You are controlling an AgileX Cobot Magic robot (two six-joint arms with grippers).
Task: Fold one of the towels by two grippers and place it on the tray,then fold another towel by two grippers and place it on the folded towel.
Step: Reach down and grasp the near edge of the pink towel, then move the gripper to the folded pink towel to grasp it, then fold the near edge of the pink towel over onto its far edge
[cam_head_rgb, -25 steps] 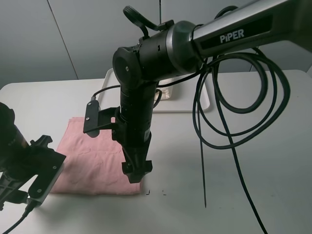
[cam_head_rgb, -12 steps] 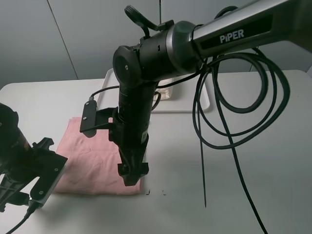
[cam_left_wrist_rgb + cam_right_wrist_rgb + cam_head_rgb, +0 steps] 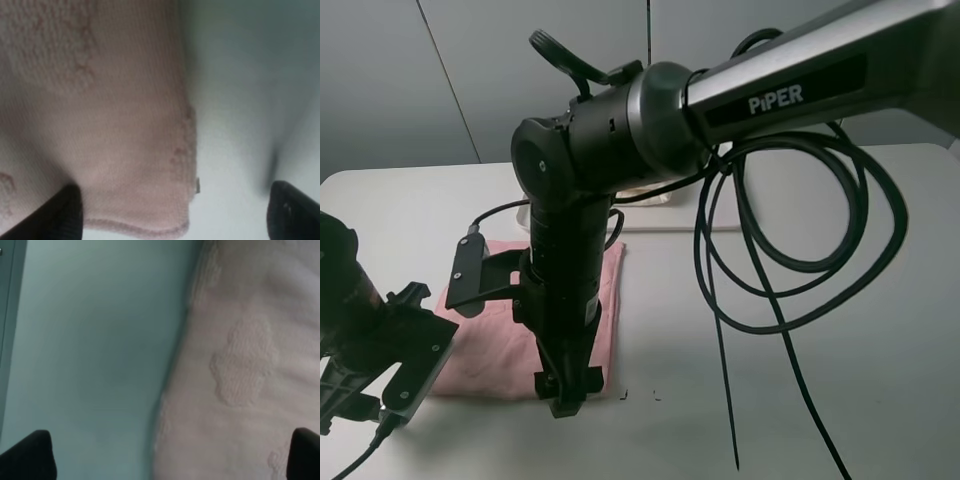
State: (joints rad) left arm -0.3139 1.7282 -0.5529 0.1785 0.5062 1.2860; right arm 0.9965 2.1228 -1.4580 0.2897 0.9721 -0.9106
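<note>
Right gripper (image 3: 565, 393): jaws wide, empty, tips down over the near edge of the pink towel (image 3: 485, 345). Left gripper (image 3: 179, 215): jaws wide, empty, straddling the towel's near left corner. The towel lies flat on the table (image 3: 840, 380) in front of the tray (image 3: 665, 217), which the right arm mostly hides. Handling, as judged: lower both until a finger slips under the hem, pinch together, lift level and carry the edge to the far hem.
</note>
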